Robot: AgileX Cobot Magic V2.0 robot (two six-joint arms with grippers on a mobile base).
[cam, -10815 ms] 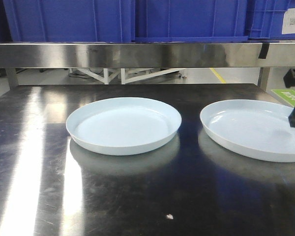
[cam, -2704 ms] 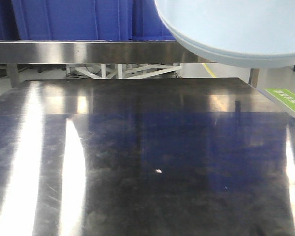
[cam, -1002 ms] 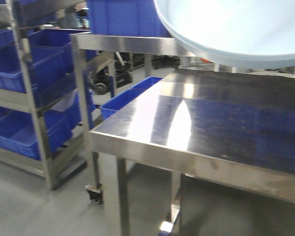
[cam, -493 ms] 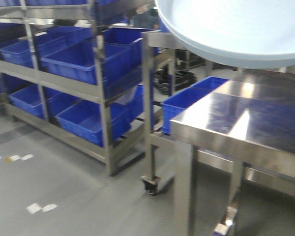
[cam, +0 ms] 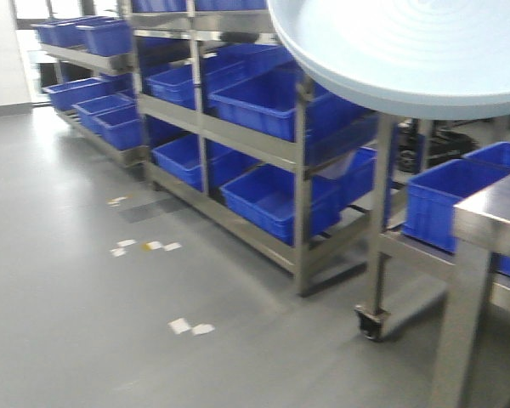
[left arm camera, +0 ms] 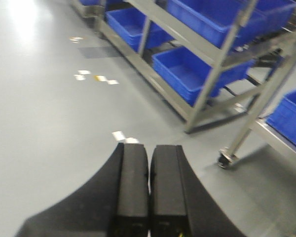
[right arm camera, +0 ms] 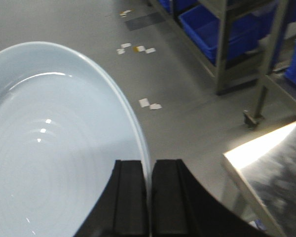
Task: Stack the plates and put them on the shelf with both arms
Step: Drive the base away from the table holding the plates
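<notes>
Though lifted, hadn't reached steel shelf rack [cam: 301, 170] yet, with glossy bluish-white round plate [right arm camera: 54, 148] pinched in black right gripper [right arm camera: 149, 165], black left gripper [left arm camera: 149, 150] pressed together empty.

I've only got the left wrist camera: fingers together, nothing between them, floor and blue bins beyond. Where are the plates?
Observer: The right gripper is clamped on the rim of a pale plate.
Operator: Where does it sit in the front view?
Observer: Its underside fills the top right, in front of the rack of blue bins.
Operator: Any table close?
Observer: A steel table corner shows below and to the right of that gripper.
</notes>
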